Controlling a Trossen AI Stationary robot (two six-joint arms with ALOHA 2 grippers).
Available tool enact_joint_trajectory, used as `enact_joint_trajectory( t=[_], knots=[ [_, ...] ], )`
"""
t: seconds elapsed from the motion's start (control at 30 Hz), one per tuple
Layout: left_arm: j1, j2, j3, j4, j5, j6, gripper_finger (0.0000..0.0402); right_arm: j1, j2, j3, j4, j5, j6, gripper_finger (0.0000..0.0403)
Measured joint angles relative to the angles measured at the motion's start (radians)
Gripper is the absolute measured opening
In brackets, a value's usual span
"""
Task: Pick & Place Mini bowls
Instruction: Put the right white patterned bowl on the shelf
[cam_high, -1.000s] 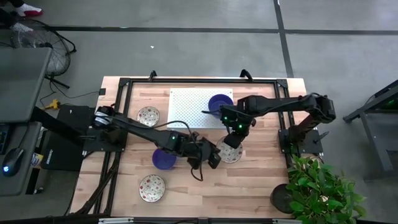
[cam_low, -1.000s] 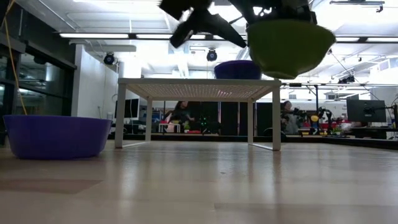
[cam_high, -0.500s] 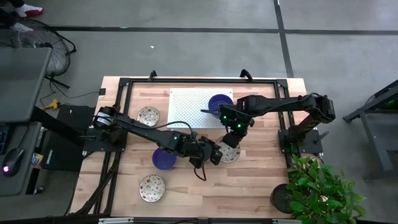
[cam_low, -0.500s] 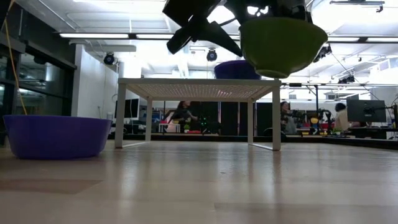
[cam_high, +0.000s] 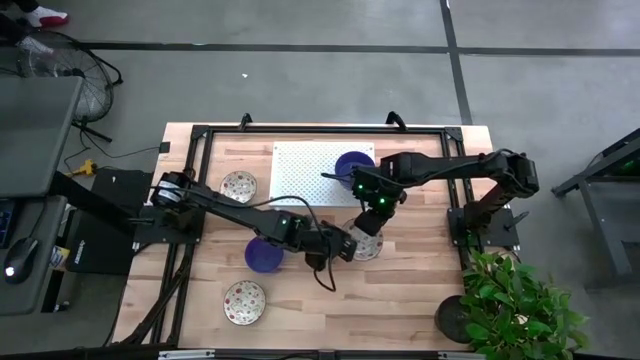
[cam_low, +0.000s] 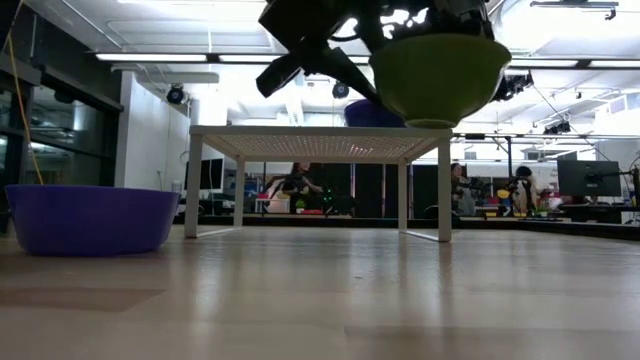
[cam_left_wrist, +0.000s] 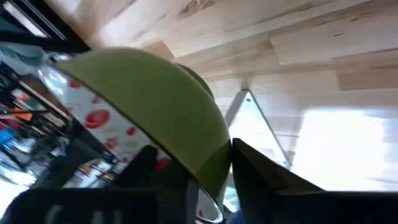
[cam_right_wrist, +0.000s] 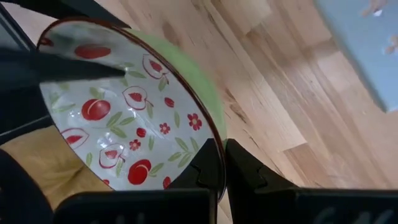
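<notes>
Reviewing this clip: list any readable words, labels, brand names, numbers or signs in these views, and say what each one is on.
None can be read. The patterned bowl carries only painted red fruit and flowers, no lettering. The screens in the room behind the table are too small to read.

Green-outside bowl, white inside, red fruit pattern

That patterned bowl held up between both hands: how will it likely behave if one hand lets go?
The patterned bowl looks rigid and glazed, so probably slippery. The right hand pinches only its thin rim, so it may swing or tilt. The left hand also straddles the rim. It hangs well above the table, and a drop could chip it.
</notes>
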Motion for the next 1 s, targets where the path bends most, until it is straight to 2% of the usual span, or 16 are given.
enact_joint_trajectory(
  t=[0.13, 0.2, 0.6, 1.0],
  knots=[
    [0.003, 0.003, -0.002, -0.013, -0.013, -0.052, 0.0025, 0.0, 0.0, 0.001, 0.005, -0.004, 0.018, 0.0002],
    [0.004, 0.003, -0.002, -0.015, -0.02, -0.077, 0.0012, 0.0, 0.0, 0.002, 0.006, -0.004, 0.023, 0.0003],
    [-0.001, 0.003, -0.002, -0.034, -0.03, -0.13, 0.0009, 0.0, -0.001, 0.002, 0.033, -0.004, 0.01, 0.002],
    [-0.004, 0.001, -0.002, -0.021, -0.055, -0.124, 0.0005, -0.004, -0.004, 0.004, 0.049, -0.077, -0.028, 0.0117]
  ],
)
